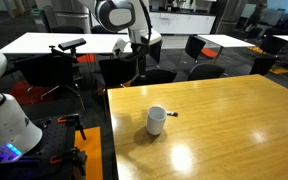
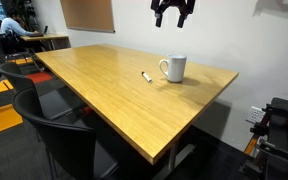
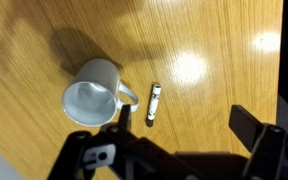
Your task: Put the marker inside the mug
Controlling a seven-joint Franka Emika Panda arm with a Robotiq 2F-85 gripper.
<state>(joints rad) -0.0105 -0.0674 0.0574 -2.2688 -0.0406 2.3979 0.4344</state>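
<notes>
A small white mug (image 3: 92, 92) stands upright on the wooden table (image 3: 214, 50), its handle towards the marker. It shows in both exterior views (image 1: 156, 120) (image 2: 174, 68). The marker (image 3: 153, 104) lies flat on the table just beside the handle, apart from the mug. It looks light-barrelled in the wrist view and is a thin stick in both exterior views (image 1: 171, 114) (image 2: 146, 77). My gripper (image 3: 184, 125) is open and empty. It hangs high above the mug and marker in an exterior view (image 2: 172, 12).
Black office chairs (image 2: 54, 110) stand along the table's near side, and more chairs (image 1: 199, 48) and white tables (image 1: 44, 42) lie beyond it. A camera stand (image 1: 69, 47) is nearby. A person sits at a far desk (image 2: 14, 25).
</notes>
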